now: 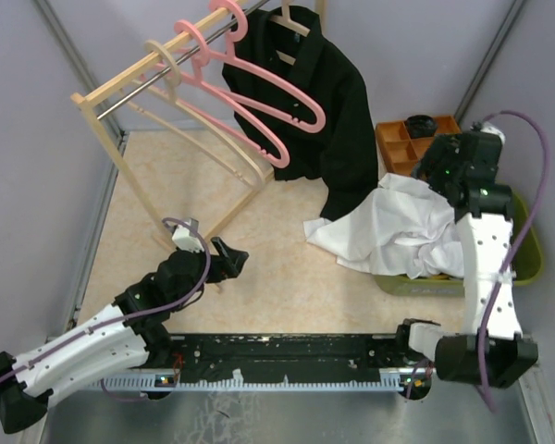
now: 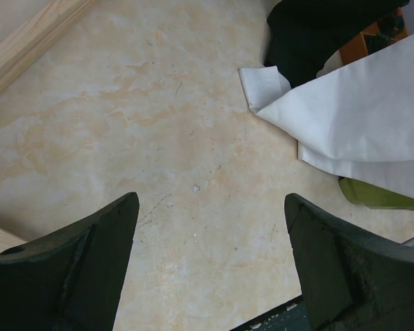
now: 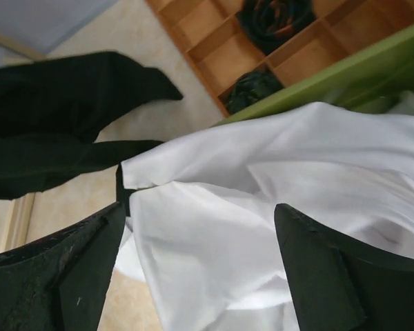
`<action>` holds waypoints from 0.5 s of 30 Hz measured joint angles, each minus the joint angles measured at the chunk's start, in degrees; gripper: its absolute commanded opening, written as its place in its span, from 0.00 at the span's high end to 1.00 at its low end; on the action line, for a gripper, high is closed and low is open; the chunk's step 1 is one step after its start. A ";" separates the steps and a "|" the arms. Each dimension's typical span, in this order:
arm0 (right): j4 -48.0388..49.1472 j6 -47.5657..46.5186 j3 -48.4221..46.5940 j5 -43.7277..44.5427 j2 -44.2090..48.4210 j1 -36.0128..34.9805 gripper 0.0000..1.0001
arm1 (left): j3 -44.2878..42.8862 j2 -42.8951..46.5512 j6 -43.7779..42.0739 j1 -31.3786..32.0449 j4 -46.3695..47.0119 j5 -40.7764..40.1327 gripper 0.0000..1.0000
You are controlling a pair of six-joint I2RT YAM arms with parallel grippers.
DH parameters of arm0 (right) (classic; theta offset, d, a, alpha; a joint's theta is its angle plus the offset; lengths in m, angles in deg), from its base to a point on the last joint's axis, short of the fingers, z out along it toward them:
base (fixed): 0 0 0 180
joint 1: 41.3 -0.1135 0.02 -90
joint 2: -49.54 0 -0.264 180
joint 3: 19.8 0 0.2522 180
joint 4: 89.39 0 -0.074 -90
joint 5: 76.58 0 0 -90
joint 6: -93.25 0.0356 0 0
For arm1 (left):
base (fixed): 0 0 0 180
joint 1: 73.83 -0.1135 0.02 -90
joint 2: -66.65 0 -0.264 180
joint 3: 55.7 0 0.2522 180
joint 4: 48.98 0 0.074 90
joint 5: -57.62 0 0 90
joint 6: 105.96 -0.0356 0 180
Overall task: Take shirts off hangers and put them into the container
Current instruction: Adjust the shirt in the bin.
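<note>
A beige marbled table point(image 1: 287, 287) sits between lilac walls. At the right of the top view a white shirt point(image 1: 398, 227) lies heaped in the green basket point(image 1: 529, 257), part of it spilling over the rim onto the table. The right gripper point(image 3: 199, 214) hovers over it, jaws wide apart and holding nothing. The left gripper point(image 2: 210, 200), lower left, is equally spread above bare table. This shirt looks delivered. Likely next is the black shirt point(image 1: 328, 111), hanging upper centre on the rack point(image 1: 120, 92), which calls for reaching up and working the cloth off its hanger point(image 1: 293, 20).

Pale lilac walls point(image 1: 398, 55) enclose a beige marbled tabletop point(image 1: 277, 277) bearing a wooden rack point(image 1: 118, 162) with a metal bar point(image 1: 120, 102).
</note>
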State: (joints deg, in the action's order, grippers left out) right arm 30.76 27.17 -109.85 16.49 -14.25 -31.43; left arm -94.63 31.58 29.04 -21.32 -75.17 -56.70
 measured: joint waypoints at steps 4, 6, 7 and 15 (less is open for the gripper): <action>1.86 -0.79 -2.34 0.66 -10.38 -5.81 0.06 | -0.02 -1.31 -0.28 0.00 -0.11 0.02 0.08; 2.12 -0.96 -2.58 0.96 -15.45 -6.93 0.04 | -0.09 -1.46 -0.33 0.00 -0.37 0.04 0.08; 1.97 -1.07 -2.58 1.42 -17.64 -7.10 0.04 | -0.11 -1.44 -0.31 0.00 -0.48 0.02 0.08; -0.07 -2.67 -5.73 6.08 -24.24 -7.26 0.52 | -0.15 -0.39 -0.24 0.00 -0.94 -0.15 0.08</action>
State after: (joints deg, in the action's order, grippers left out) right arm 30.69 24.50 -115.58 22.57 -38.48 -38.69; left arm -94.79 31.19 28.80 -21.32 -76.11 -56.85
